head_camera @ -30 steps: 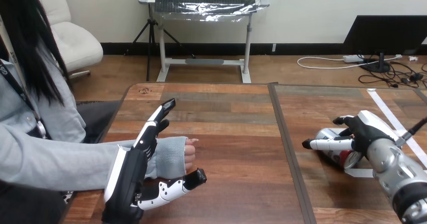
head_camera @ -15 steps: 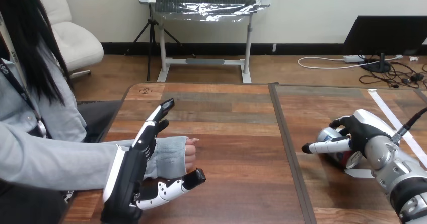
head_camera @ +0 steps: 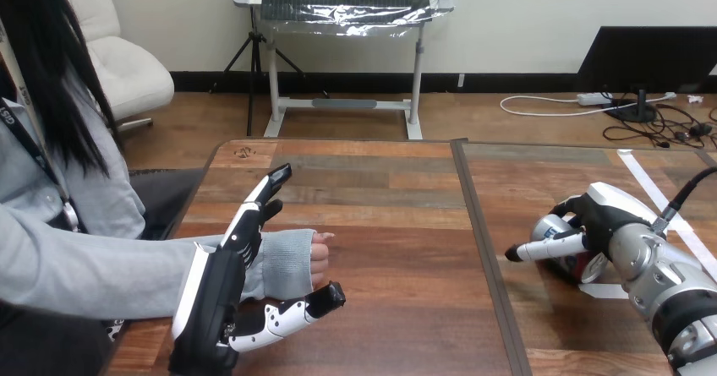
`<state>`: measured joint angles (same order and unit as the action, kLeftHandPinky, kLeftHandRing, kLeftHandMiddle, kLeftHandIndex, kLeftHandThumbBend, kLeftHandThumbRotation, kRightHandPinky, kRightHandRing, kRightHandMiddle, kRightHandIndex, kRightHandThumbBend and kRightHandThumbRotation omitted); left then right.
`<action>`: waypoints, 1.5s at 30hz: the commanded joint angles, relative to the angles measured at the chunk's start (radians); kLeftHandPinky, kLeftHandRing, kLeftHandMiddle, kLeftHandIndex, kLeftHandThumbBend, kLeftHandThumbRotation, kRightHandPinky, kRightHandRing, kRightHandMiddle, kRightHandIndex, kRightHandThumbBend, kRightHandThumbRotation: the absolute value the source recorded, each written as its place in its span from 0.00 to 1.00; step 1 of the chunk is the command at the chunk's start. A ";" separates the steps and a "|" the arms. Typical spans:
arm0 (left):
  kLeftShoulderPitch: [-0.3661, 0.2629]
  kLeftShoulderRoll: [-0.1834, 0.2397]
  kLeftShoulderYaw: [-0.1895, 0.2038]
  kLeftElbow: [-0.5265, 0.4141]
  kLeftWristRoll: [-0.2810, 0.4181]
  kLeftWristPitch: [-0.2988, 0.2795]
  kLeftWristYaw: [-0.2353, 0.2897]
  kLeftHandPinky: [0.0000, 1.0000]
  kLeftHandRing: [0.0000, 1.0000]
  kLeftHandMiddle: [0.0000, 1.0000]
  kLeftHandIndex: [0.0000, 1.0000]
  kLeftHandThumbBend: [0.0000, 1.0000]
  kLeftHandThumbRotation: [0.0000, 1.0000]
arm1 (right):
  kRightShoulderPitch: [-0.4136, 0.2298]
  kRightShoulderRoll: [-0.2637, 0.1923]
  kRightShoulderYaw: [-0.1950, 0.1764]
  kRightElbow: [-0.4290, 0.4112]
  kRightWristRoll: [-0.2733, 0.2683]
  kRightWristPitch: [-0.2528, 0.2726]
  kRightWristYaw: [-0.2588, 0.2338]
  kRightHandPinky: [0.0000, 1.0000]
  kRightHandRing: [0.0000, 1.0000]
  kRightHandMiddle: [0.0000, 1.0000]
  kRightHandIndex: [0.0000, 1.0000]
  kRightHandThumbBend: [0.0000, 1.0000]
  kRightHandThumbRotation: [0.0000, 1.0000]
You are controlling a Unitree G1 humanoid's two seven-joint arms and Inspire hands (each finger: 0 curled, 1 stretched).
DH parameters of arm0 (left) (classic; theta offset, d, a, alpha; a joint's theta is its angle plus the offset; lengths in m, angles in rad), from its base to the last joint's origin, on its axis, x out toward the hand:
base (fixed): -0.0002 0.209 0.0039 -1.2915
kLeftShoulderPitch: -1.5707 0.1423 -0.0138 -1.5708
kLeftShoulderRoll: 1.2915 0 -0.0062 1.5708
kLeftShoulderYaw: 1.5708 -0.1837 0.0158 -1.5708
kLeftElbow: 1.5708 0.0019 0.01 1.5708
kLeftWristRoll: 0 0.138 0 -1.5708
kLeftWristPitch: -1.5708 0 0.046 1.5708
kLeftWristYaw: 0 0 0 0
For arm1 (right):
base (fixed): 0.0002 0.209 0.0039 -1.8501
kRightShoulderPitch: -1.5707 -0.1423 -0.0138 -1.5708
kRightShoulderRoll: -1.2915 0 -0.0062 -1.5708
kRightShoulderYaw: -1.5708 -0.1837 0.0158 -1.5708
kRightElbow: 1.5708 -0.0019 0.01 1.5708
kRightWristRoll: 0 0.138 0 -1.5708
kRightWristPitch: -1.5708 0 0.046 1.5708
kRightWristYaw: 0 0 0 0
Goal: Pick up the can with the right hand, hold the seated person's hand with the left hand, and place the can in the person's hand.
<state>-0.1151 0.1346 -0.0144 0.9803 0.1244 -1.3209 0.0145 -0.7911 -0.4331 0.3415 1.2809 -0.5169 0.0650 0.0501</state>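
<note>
Head view: my right hand [head_camera: 604,215] sits over the can [head_camera: 554,226], which lies on its side at the right of the table [head_camera: 380,215]. Fingers curl over it, thumb straight alongside. Should wrap thumb under before lifting, else it rolls. Left hand [head_camera: 216,296] open beside the person's hand [head_camera: 320,258]. Since a second ago: right hand turned slightly, can unmoved.

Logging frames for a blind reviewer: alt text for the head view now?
The robot's right hand lies on a can tipped on its side at the right of the table. At the left, its open left hand stands upright by the person's sleeve, beside the person's hand.
</note>
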 commanded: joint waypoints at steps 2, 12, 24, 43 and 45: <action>-0.026 -0.007 0.015 -0.053 0.005 -0.030 0.006 0.90 0.95 0.93 0.90 1.00 0.45 | -0.004 0.041 0.025 0.034 -0.017 0.009 0.024 0.46 0.64 0.74 0.80 0.92 0.37; -0.025 -0.010 0.007 -0.046 -0.019 -0.034 -0.006 0.91 0.95 0.93 0.90 1.00 0.45 | 0.007 0.039 0.050 0.033 -0.038 -0.012 0.023 0.47 0.66 0.73 0.74 0.92 0.18; -0.017 -0.010 0.015 -0.055 -0.008 -0.031 0.000 0.91 0.95 0.93 0.90 1.00 0.45 | 0.021 0.027 0.044 0.025 -0.033 -0.058 0.007 0.52 0.66 0.70 0.58 0.86 0.01; -0.016 -0.013 0.021 -0.052 0.003 -0.039 0.005 0.90 0.94 0.93 0.90 1.00 0.45 | 0.032 0.003 0.009 -0.004 0.002 -0.142 -0.026 0.58 0.66 0.65 0.50 0.84 0.00; -0.016 -0.014 0.019 -0.054 -0.001 -0.038 0.003 0.90 0.94 0.93 0.90 1.00 0.45 | 0.035 -0.002 0.010 -0.012 0.000 -0.158 -0.036 0.57 0.66 0.65 0.50 0.84 0.00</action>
<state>-0.1024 0.1258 -0.0079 0.9760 0.1262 -1.3348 0.0133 -0.7677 -0.4547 0.3593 1.2915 -0.5328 -0.0481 0.0212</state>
